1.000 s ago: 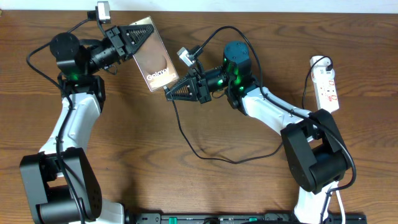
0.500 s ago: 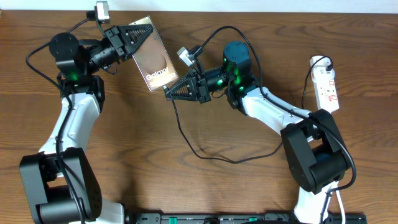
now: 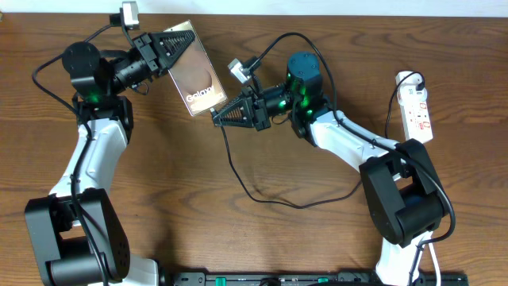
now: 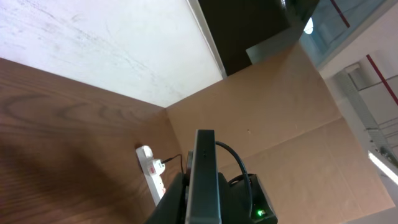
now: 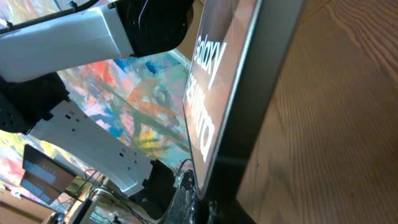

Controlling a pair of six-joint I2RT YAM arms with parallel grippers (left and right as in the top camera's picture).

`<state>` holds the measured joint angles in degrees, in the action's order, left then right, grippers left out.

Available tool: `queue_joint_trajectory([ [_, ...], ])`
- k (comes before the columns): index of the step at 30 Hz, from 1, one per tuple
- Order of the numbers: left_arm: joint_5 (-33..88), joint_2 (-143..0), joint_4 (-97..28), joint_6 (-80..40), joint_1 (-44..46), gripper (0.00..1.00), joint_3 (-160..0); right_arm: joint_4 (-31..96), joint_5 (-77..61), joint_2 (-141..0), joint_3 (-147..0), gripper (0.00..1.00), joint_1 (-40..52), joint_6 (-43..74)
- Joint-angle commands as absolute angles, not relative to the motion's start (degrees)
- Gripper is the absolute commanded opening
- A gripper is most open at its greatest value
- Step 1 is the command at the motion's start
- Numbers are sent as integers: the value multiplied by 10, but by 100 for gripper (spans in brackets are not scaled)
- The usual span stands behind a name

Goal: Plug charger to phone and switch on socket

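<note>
The left gripper [image 3: 179, 44] has its black jaws pinching the upper edge of a flat, brown-grey phone [image 3: 198, 79] with white "Galaxy" lettering, lifted off the table and tilted. Facing it, the right gripper [image 3: 218, 119] has its jaws pressed together around the plug end of a thin black charger cable [image 3: 254, 197]. The tip sits just beside the phone's lower edge, though I cannot tell whether they touch. From those jaws the cable loops across the brown wooden table [image 3: 159, 222] towards the right arm's base. Well beyond the right gripper lies a narrow white power strip [image 3: 417, 107] with red markings.
</note>
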<state>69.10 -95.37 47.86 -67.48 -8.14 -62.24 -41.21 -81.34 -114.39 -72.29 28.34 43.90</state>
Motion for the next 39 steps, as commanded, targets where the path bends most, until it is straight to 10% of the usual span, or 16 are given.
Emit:
queue_joint_trajectory([
  [1, 718, -943, 485, -679, -81, 7, -635, -414, -799, -1148, -726, 1, 274, 448],
  [39, 715, -943, 485, -671, -80, 7, -635, -457, -787, -1148, -726, 1, 291, 487],
])
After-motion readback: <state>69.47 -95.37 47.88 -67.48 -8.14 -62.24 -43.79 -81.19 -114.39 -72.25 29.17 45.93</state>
